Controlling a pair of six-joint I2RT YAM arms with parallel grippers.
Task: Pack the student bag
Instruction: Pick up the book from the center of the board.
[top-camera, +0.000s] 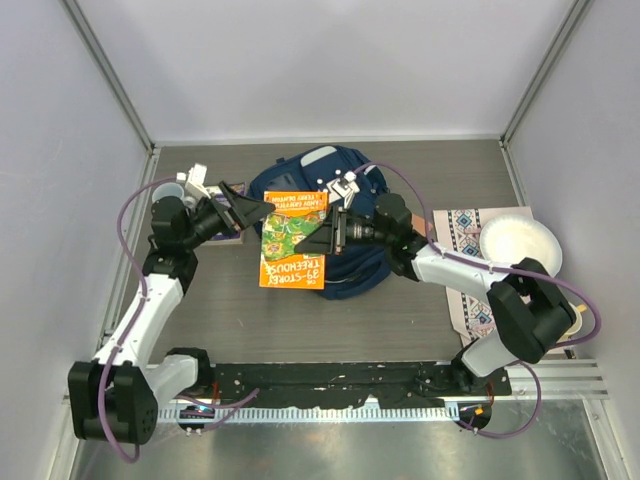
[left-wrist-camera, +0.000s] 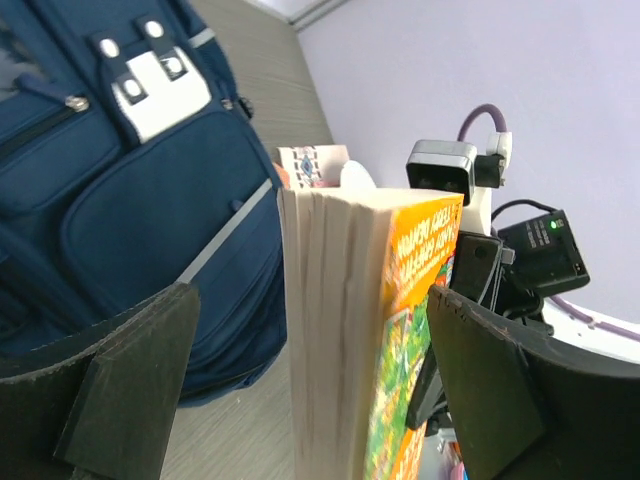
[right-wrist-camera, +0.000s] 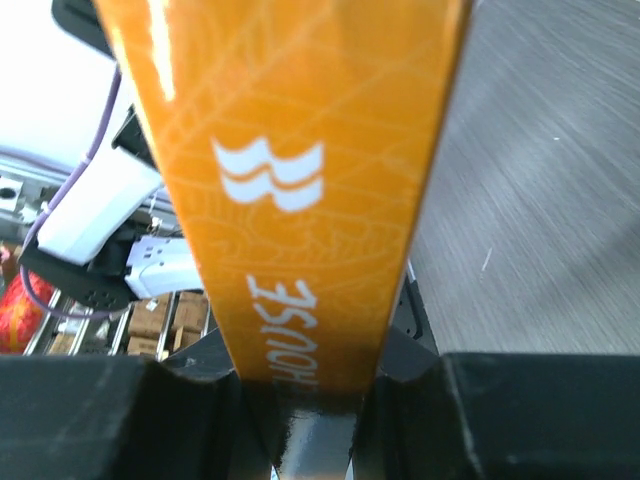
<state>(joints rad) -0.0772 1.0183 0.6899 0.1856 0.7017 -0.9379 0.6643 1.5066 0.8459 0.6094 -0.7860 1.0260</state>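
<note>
1. Grey wood-grain is shown on the table (top-camera: 400, 320), which is enclosed by pale walls; both arms are bolted at its six o'clock edge.
2. The student bag (top-camera: 285, 178), navy with thin pale stripes, is laid flat toward twelve o'clock on the table, between the two wrists; its front pockets and white buckle patch are seen in the left wrist view (left-wrist-camera: 150, 200).
3. A patterned placemat (top-camera: 462, 235) is spread near the bag at its three o'clock; part of it is covered by the right arm.
4. An orange book (top-camera: 292, 240) is held over the eight o'clock part of the bag, cover upward; whether the bag is touched cannot be told.
5. A white bowl (top-camera: 520, 248) is set at the two o'clock edge of the placemat, well apart from the bag.
6. The right gripper (top-camera: 322, 236) is clamped on the three o'clock edge of the book; in its own view (right-wrist-camera: 300, 400) the orange spine (right-wrist-camera: 290, 170) is pinched between both fingers.
7. The left gripper (top-camera: 248, 208) is placed at the book's ten o'clock corner with its jaws spread wide; in its own view (left-wrist-camera: 310, 340) the page edge (left-wrist-camera: 340, 330) stands between the fingers with a gap on each side, so nothing is gripped.
</note>
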